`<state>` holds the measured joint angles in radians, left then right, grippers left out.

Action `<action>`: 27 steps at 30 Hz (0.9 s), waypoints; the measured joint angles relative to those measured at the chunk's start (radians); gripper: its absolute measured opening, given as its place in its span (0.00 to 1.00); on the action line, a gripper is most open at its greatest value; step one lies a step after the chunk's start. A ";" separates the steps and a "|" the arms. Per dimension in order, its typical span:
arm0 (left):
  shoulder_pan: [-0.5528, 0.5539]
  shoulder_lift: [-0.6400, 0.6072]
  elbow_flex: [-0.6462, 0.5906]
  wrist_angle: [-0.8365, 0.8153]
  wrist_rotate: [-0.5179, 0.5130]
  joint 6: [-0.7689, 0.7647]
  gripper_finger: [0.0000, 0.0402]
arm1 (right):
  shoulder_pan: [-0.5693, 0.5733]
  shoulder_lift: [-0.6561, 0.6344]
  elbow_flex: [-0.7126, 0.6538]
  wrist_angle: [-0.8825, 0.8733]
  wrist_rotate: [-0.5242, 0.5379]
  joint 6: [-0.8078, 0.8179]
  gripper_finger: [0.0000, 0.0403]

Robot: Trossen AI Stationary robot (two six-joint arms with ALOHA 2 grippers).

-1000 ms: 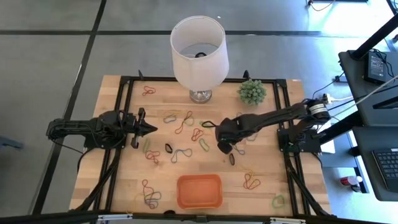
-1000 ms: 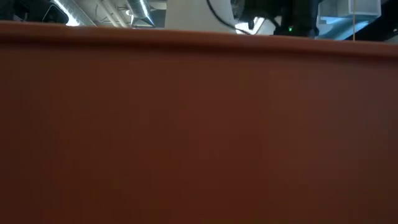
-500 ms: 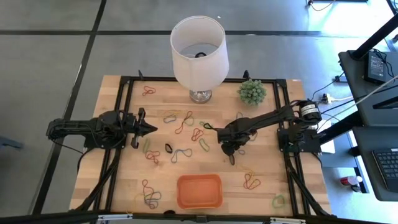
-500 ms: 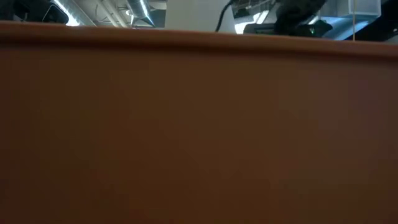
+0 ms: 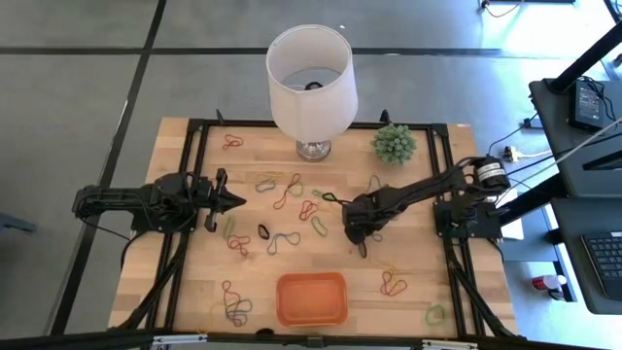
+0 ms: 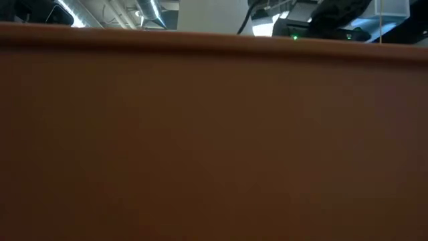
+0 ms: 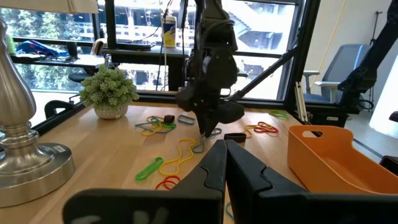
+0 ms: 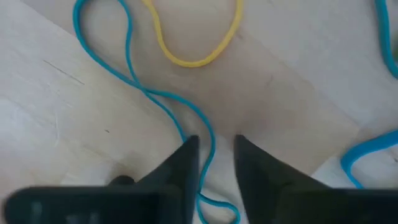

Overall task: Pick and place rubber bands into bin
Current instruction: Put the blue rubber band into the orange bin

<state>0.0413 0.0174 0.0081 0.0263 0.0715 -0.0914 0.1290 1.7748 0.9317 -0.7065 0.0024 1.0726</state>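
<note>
- Rubber bands (image 5: pixel 284 240) lie scattered across the worktop (image 5: pixel 185 282) in the high view; bin (image 5: pixel 311 298) sits at its near edge. Right end effector (image 5: pixel 361 233) is low over mid-worktop; left end effector (image 5: pixel 231 200) waits left of centre.
- Low view: bin wall fills the frame.
- Left wrist view: own fingers (image 7: pixel 214 163) pressed together.
- Right wrist view: fingers (image 8: pixel 186 157) slightly spread, straddling a blue band (image 8: pixel 163 96) lying on the wood.

right gripper (image 5: pixel 358 233) angled downward, jaws slightly apart; left gripper (image 5: pixel 233 201) closed.

Right gripper (image 5: pixel 358 233) lower, over blue band (image 8: pixel 163 99).
</note>
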 joint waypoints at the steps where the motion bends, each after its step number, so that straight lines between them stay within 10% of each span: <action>1: 0.000 0.000 0.000 0.000 0.000 0.000 0.00 | 0.006 0.000 -0.002 0.005 0.004 -0.001 0.15; 11: 0.000 0.000 0.000 0.000 0.000 0.000 0.00 | 0.055 -0.023 0.102 -0.216 0.074 -0.010 0.01; 27: 0.000 0.000 0.000 0.000 0.000 0.000 0.00 | 0.252 -0.093 0.727 -0.594 0.298 0.232 0.00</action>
<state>0.0412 0.0174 0.0082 0.0267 0.0715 -0.0915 0.3815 1.6821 1.6588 -1.3004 0.3008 1.3041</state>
